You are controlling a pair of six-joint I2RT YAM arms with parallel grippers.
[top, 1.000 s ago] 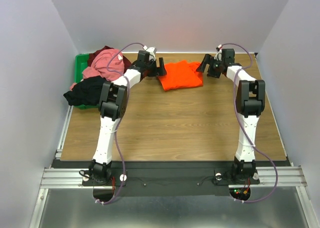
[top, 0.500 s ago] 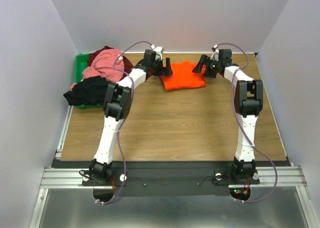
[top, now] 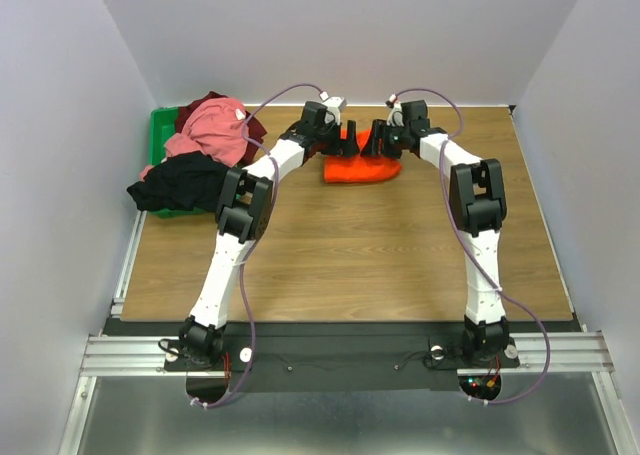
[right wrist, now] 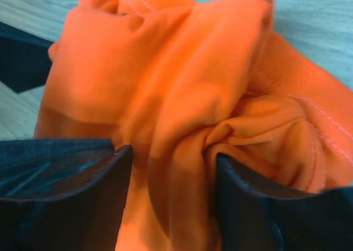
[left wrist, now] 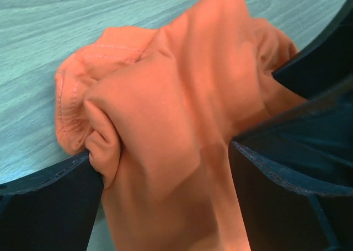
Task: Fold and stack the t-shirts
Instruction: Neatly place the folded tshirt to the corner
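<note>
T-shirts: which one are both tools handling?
The orange shirt: it is alone on the table, with the left tool open around it and the right tool closing on it. The pink shirt, maroon shirt and black shirt are heaped at the bin, untouched.

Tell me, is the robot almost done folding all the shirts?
Not nearly. No folded stack shows yet. Right now the left gripper is open and the right gripper is closing on the orange shirt, which is bunched on the table. The pink shirt, maroon shirt and black shirt lie heaped on the green bin, unfolded.
</note>
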